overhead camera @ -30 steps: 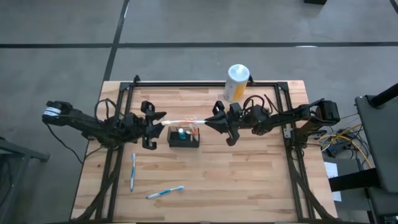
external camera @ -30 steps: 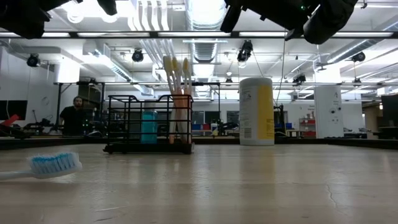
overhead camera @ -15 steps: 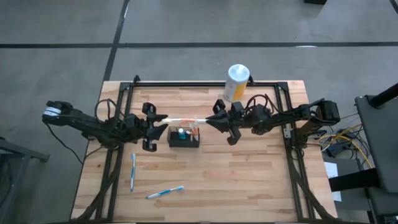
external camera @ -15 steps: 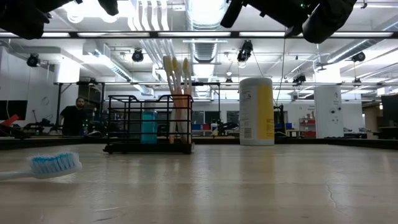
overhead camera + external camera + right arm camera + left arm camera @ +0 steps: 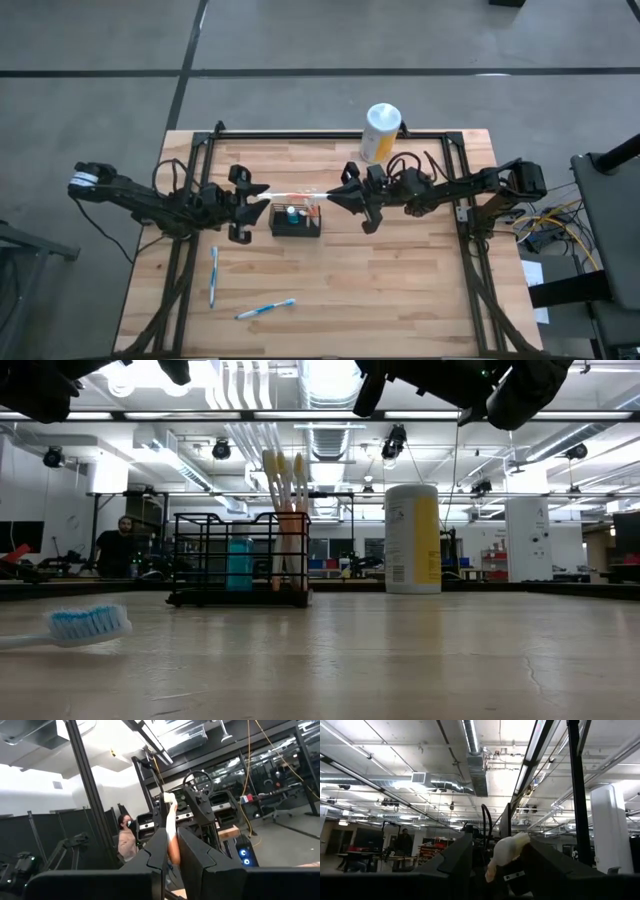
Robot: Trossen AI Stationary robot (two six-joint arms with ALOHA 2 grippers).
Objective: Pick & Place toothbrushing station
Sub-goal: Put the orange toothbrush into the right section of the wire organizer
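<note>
Left arm reaches in from the table's left edge; left gripper (image 5: 258, 199) sits just left of the toothbrushing station (image 5: 296, 221), raised above the table, fingers part open around one end of a pale toothbrush (image 5: 290, 193) that spans horizontally over the basket's far side. Left wrist view shows the pale brush end (image 5: 506, 854) loose between the two dark fingers (image 5: 451, 860), jaws fairly wide around it. The station itself, a low black wire-mesh basket, stands on the wooden table (image 5: 400, 290) a bit left of centre; low view shows it upright (image 5: 240, 572) with a teal item (image 5: 239, 564) and several pale toothbrushes (image 5: 285, 520) standing in it, handles sticking well above the rim. Two blue-and-white toothbrushes lie flat on the near-left part of the table, one lengthwise (image 5: 213, 276), one slanted (image 5: 265, 309), well apart from the basket; one's bristle head (image 5: 90, 624) shows close up in the low view. Right gripper (image 5: 338, 197) is just right of the basket, also raised, fingers nearly pressed together on the other end of the same pale brush; right wrist view shows the handle (image 5: 171, 832) pinched between them. White-topped yellow canister (image 5: 380, 132) stands at the far edge, near the right arm. A person (image 5: 118, 547) is visible in the room behind.
</note>
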